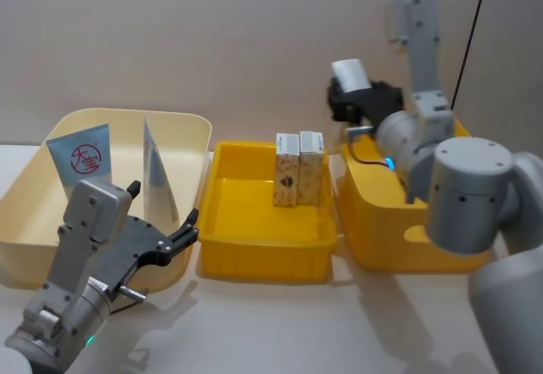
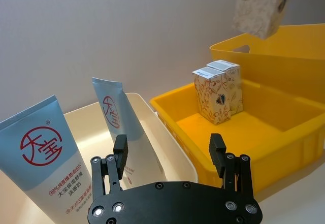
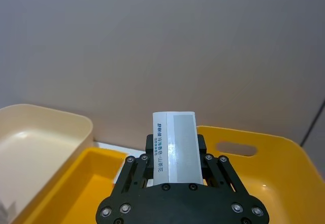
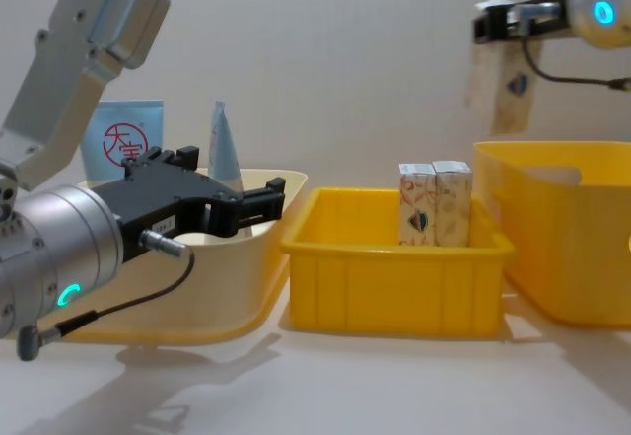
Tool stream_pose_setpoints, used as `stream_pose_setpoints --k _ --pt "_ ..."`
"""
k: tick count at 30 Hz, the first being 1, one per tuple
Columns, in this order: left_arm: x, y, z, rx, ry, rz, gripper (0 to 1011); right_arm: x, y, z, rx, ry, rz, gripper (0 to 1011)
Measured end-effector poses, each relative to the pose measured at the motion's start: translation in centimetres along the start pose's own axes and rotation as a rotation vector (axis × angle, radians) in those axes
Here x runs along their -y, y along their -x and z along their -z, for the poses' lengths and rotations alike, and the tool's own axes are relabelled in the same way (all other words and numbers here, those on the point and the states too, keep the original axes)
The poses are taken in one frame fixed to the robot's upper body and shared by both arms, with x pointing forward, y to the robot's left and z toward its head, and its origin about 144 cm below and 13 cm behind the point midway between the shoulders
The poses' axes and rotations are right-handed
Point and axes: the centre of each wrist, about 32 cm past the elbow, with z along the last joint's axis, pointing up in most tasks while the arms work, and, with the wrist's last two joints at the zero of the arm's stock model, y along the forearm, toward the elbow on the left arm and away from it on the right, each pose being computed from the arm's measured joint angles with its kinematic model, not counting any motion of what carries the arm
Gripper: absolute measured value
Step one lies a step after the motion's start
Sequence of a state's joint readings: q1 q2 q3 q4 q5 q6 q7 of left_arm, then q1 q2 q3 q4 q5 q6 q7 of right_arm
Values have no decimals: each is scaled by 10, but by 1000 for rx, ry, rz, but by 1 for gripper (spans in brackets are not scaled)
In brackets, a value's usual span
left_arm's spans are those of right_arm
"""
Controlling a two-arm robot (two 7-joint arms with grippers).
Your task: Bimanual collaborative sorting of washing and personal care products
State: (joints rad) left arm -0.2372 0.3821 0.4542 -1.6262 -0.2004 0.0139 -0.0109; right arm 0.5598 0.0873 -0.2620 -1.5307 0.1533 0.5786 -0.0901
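Right gripper (image 4: 496, 26) pinches a cream carton (image 4: 503, 100), brown-patterned with a dark emblem, hanging below its fingers; left gripper (image 2: 169, 147) stands spread.

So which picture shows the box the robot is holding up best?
The chest view: the whole carton hangs from the right tool above the tall yellow tub. The left wrist view cuts off its top; the head and right wrist views show just its white end.

Glossy yellow plastic tub (image 1: 263, 259), matt paper cartons (image 1: 287, 179).
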Motion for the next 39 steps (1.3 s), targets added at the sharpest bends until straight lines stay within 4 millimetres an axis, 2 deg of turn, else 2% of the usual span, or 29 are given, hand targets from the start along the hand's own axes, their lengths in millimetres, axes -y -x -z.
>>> stream_pose_setpoints --k 14,17,21,22,25,26,32,34,39 --pt "0 0 0 0 0 0 1000 1 -51 14 -10 27 202 430" --pt "0 0 0 0 0 0 1000 0 -63 19 -13 48 248 506" --pt "0 0 0 0 0 0 1000 -2 -78 26 -16 77 300 665" --pt "0 0 0 0 0 0 1000 -2 -78 26 -16 77 300 665" --pt "0 0 0 0 0 0 1000 -2 -86 30 -17 93 330 781" --pt "0 0 0 0 0 0 1000 -2 -86 30 -17 93 330 781" --pt "0 0 0 0 0 0 1000 -3 -96 35 -21 113 365 965" --pt "0 0 0 0 0 0 1000 -3 -98 36 -21 116 371 996" --pt "0 0 0 0 0 0 1000 -3 -102 38 -22 125 385 1001"
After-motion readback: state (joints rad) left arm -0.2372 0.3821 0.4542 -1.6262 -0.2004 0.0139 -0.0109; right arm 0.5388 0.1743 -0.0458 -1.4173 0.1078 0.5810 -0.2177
